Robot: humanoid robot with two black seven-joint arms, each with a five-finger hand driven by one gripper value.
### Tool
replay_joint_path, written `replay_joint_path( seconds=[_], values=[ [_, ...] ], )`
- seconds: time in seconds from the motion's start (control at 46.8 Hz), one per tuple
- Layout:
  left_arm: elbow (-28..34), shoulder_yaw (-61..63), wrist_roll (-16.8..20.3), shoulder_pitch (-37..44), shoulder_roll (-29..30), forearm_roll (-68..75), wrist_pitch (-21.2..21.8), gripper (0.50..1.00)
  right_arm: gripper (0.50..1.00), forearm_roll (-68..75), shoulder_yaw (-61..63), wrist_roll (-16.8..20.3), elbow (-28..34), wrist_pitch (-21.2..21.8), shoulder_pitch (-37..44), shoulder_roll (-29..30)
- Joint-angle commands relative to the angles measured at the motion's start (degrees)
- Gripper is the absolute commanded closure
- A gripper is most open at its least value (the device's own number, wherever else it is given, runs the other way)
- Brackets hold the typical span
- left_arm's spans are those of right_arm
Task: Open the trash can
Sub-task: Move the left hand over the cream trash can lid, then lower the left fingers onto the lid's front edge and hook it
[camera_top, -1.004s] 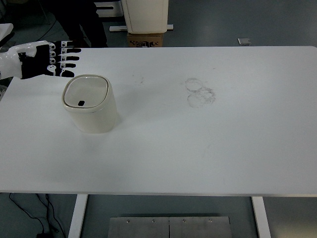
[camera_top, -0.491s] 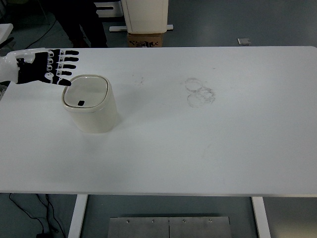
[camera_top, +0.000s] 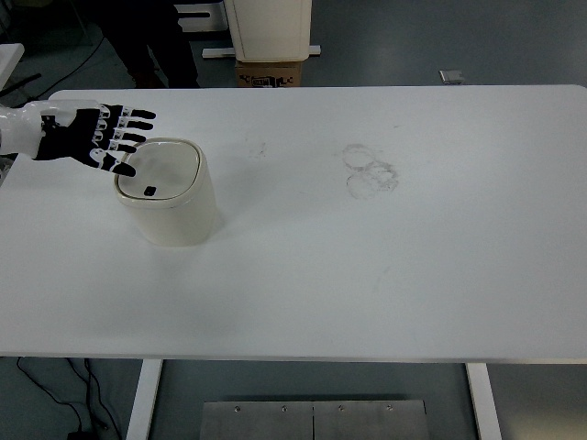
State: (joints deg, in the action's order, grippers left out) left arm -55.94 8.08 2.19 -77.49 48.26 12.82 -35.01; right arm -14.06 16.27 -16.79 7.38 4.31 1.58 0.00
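A white desk fills most of the frame, bare at its near edge. In the left part stands the cream trash can — upright, lid shut, a small dark mark on the lid. Just beyond it, at upper left, the left robot hand has its fingers spread, holding nothing — the thumb tip overlaps the can's far-left rim. Faint ring marks lie right of centre.

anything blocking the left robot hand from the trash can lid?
Nothing visible. The left robot hand is at the can's far-left corner, fingers spread, thumb tip overlapping the rim of the trash can in this view. Contact can't be told. The lid looks closed, and the table nearby holds nothing else.
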Motion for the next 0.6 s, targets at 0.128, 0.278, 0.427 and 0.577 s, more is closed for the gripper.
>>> replay_joint_path(
  seconds=[0.128,0.278,0.427,0.577],
  values=[
    [-2.07,3.17,0.01,-5.12,-0.01,0.01,0.01,0.500,0.509,-0.01,0.08,0.00,0.00,0.00,0.00,0.00],
    [-3.91,7.12,0.01,-9.78,-0.01,0.09,0.01,0.500,0.509,-0.01,-0.01,0.00,0.00,0.00,0.00,0.00],
    [-7.16,11.69,-1.13,-13.12,0.08,0.62,0.01,0.500,0.509,0.08,-0.01,0.00,0.00,0.00,0.00,0.00],
    [-9.01,13.46,-2.10,-15.05,0.08,3.96,0.01,0.500,0.509,-0.01,-0.01,0.00,0.00,0.00,0.00,0.00]
  ],
)
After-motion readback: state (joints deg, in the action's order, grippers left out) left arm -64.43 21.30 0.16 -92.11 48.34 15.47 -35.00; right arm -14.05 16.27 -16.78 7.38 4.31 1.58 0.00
